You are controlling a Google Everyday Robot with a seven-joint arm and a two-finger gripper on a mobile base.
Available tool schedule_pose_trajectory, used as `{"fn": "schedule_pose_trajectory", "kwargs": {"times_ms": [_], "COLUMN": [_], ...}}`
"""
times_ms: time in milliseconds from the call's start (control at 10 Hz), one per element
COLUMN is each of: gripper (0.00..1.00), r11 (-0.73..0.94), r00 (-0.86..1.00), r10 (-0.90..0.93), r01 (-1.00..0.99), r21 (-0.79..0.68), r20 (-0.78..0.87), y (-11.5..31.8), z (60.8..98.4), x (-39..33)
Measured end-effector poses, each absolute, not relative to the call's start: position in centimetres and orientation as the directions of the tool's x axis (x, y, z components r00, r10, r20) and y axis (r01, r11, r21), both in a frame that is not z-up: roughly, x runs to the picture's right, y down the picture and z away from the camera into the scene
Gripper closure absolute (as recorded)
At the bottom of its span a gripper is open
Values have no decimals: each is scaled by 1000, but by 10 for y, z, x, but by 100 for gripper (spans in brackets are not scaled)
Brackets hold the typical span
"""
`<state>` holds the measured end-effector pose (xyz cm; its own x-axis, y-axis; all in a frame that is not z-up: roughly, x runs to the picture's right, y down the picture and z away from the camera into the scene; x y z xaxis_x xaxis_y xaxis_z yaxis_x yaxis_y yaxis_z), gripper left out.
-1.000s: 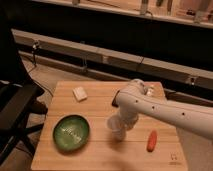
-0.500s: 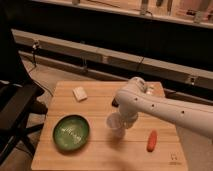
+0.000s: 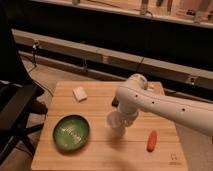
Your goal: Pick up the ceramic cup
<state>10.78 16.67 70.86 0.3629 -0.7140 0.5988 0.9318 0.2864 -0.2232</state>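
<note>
Light wooden tabletop (image 3: pixel 100 107) in view, with the robot's white arm (image 3: pixel 165 105) reaching in from the 3 o'clock side and bending down toward the middle of the board. The gripper (image 3: pixel 120 119) is over the board's centre, right at the small white handleless ceramic cup (image 3: pixel 116 124), which is upright just past centre toward 6 o'clock; the wrist is covering the cup's upper part, so only its pale lower body is showing. Whether the gripper is closed round the cup or merely poised over it, I cannot tell, nor whether the cup's base is on the wood or just above it. The wide green bowl (image 3: pixel 71 133) is lying at about 8 o'clock from the cup, well apart. A small white block-shaped object (image 3: pixel 79 93) is resting toward 10 o'clock, and a slim orange carrot-like item (image 3: pixel 151 140) is lying at 4 o'clock, near but not touching. My reading: this is somewhere around the grasp step or the lift that follows it, and I cannot say which. The next move is calling for a firm, even hold on the cup wall and a straight vertical rise, since the tapering glazed side is likely slipping easily under a loose or tilted hold.
</note>
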Motion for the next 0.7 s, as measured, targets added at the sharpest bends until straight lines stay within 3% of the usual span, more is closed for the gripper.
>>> {"fn": "schedule_pose_trajectory", "kwargs": {"times_ms": [700], "gripper": [87], "r11": [285], "r00": [361], "r10": [-715], "r01": [933], "r21": [-221], "r20": [599], "y": [153], "z": [700], "x": [108]}}
